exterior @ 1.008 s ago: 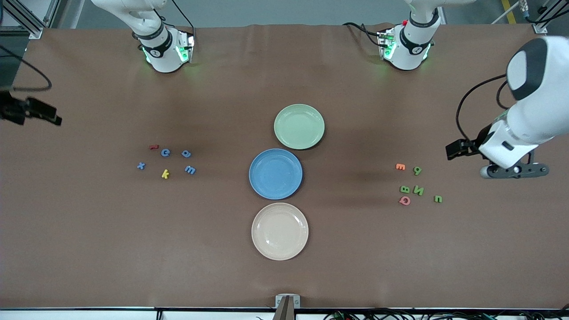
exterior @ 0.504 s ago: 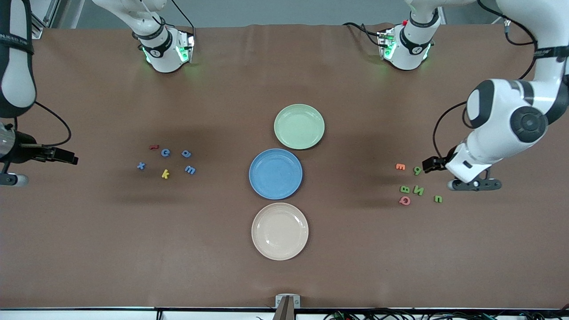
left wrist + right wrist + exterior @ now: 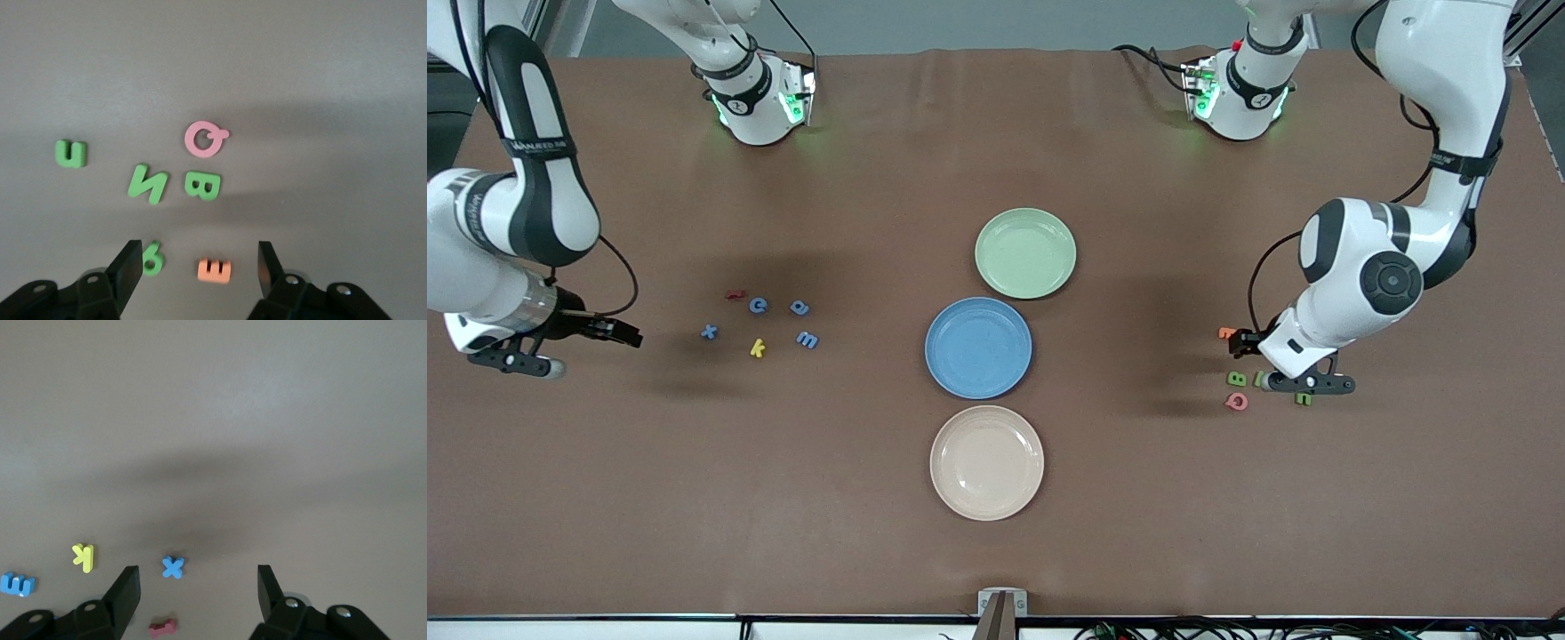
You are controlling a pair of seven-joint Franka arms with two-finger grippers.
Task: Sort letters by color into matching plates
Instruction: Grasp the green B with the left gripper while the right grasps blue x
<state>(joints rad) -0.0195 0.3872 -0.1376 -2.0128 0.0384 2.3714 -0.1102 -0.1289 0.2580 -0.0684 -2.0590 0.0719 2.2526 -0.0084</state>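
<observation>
Brown worktop (image 3: pixel 605 498): green letters (image 3: pixel 147 183) near the left arm's edge under the spread-jawed left gripper (image 3: pixel 200 270); blue letters (image 3: pixel 807 340) near the right arm's edge by the likewise spread right gripper (image 3: pixel 199 590); probably light and stiff, pinch across flat sides

Three plates (image 3: pixel 1024 213) — letter clusters (image 3: pixel 758 307) flanking

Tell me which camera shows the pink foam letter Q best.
The left wrist view: the pink foam letter Q shows large and unobstructed. The front view shows it tiny, beside the left gripper. The right wrist view misses it.
</observation>
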